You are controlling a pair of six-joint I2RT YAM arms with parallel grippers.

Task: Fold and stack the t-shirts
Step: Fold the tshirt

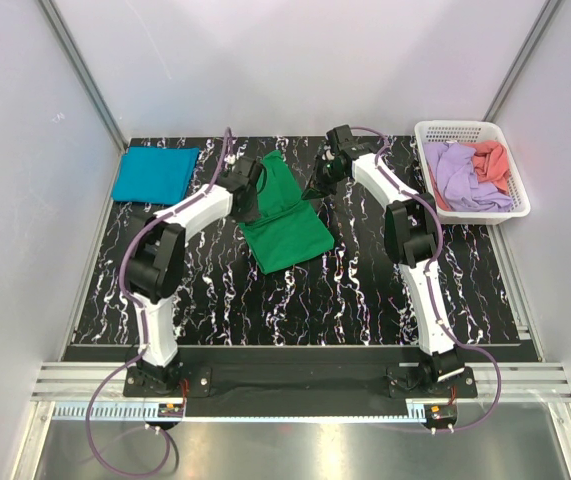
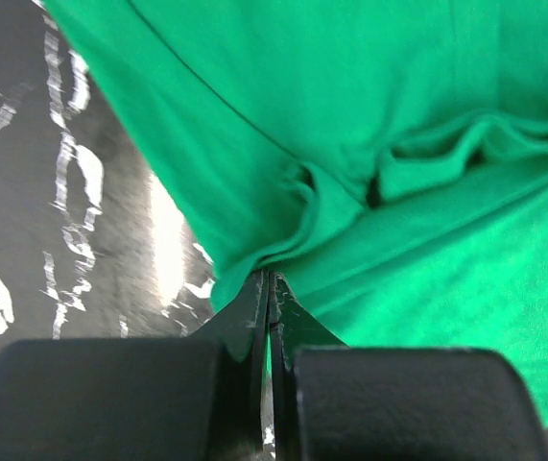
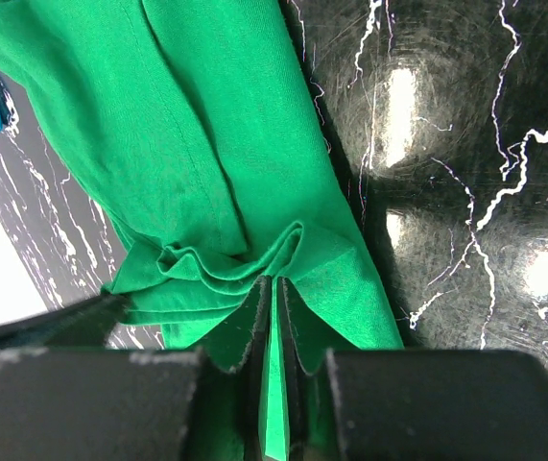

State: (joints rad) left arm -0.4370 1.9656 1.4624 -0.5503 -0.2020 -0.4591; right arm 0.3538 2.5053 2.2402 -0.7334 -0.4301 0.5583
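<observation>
Mid-fold on green t-shirt (image 1: pixel 287 235), lying just right of the folded teal t-shirt (image 1: pixel 155 172). Its middle is pinched by left gripper (image 2: pixel 269 280) and right gripper (image 3: pixel 274 288), both clamped on cloth. Next, probably: carry that part over together, lay flat, release.

the top view was bright and even, lit softly from above. the walls (image 1: pixel 295 60) were washed near white, and the arms cast only faint, soft shadows on the table (image 1: pixel 365 290). the metal strip (image 1: pixel 295 450) at the bottom edge had a pale sheen. all was sharp there. in the left wrist view the green shirt (image 2: pixel 369 115) was vivid and fairly sharp, while the table at left was smeared, with one white glare streak. the left gripper (image 2: pixel 269 288) was a dark, blurred mass. in the right wrist view round glare spots sat on the glossy table, a blown-out white patch filled the lower left, and the right gripper (image 3: pixel 272 298) was dark and soft.
</observation>
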